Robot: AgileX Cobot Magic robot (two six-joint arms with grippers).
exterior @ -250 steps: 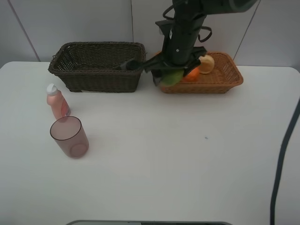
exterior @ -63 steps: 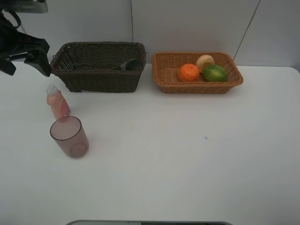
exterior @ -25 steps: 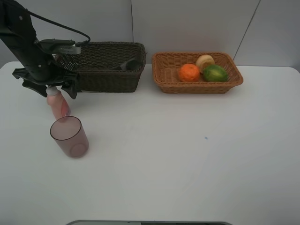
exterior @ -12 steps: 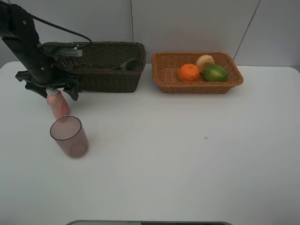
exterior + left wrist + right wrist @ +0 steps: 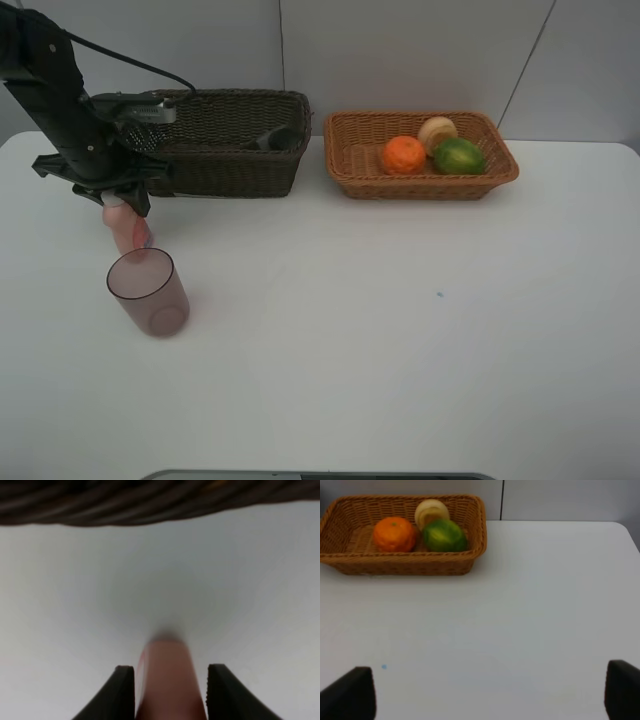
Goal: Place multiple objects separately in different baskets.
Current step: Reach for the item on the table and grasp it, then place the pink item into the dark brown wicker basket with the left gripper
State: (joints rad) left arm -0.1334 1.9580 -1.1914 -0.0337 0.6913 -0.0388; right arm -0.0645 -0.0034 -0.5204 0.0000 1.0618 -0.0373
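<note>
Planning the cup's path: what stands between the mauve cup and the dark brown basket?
The small pink bottle, with the left gripper closed around its top, stands between mauve cup and dark brown basket. The exterior high view shows this.

Deep basket (image 5: 215,170): dark brown woven wicker, coarse and rough, matt. Shallow basket (image 5: 420,186): light orange-tan wicker, finer weave, faint sheen. Table (image 5: 400,330): white, smooth, matt. Cup (image 5: 150,295): translucent mauve plastic, smooth, glossy. Pink bottle (image 5: 133,235): smooth plastic, low gloss. Orange (image 5: 404,154): matt skin. Green fruit (image 5: 459,156): smooth, lightly glossy. Left gripper (image 5: 170,692) fingers (image 5: 122,695): black, smooth, matt
</note>
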